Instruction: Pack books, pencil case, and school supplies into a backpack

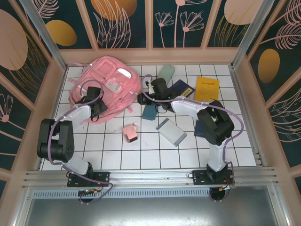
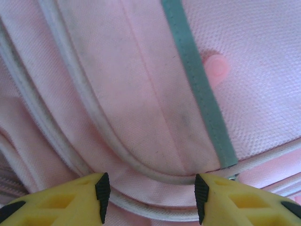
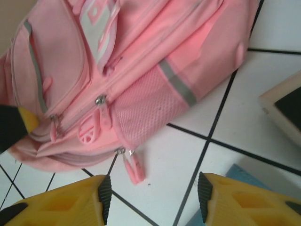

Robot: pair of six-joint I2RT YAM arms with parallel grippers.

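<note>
While the books (image 1: 207, 88) and school supplies (image 1: 130, 132) lie outside the backpack (image 1: 106, 82) (nothing packed), we see left gripper (image 2: 149, 200) and right gripper (image 3: 153, 195) half-parted, empty.

Okay, the backpack (image 1: 106, 87) lies at my worktop's (image 1: 141, 155) far-left corner, books (image 1: 207, 88) toward the far-right, little box (image 1: 130, 133) mid-worktop, flat box (image 1: 171, 132) to its right.

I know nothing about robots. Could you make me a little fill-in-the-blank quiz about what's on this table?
1. The backpack is ____ in colour.
2. In the top view, the yellow book lies to the ____ of the backpack.
3. The left fingers hover right over the ____.
4. The table is covered in white ____.

Missing words: pink; right; backpack; tiles.
</note>
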